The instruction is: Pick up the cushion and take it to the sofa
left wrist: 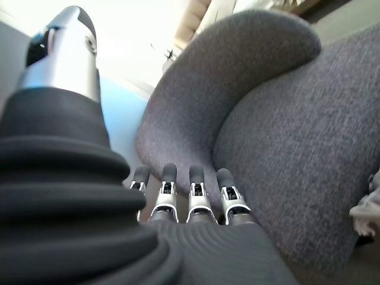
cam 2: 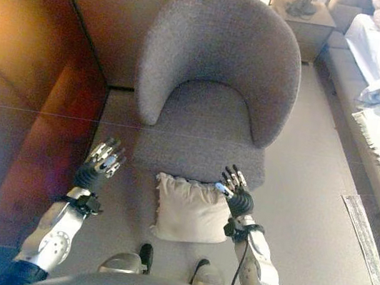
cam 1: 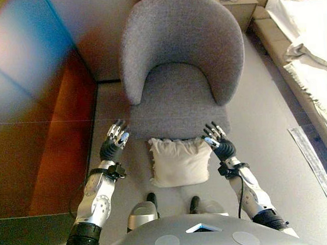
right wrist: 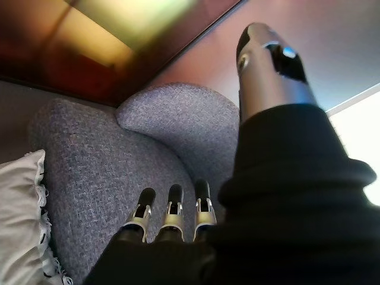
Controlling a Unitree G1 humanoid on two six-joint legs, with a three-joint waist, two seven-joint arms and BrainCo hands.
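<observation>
The cream cushion [cam 1: 179, 161] lies on the floor against the front of the grey armchair [cam 1: 180, 57]; we hold our left robot hand [cam 1: 114, 141] and right robot hand [cam 1: 217, 141] either side of it, fingers straight, empty; it looks soft and light, probably best squeezed at both side edges; no readable writing.

A grey floor [cam 1: 271, 124] runs under everything. A brown wooden wall [cam 1: 52, 153] stands on the left. A bed [cam 1: 306, 47] with white sheets is on the right.

Cream cushion [cam 1: 179, 160] on floor — grey armchair [cam 1: 181, 57] just beyond
</observation>
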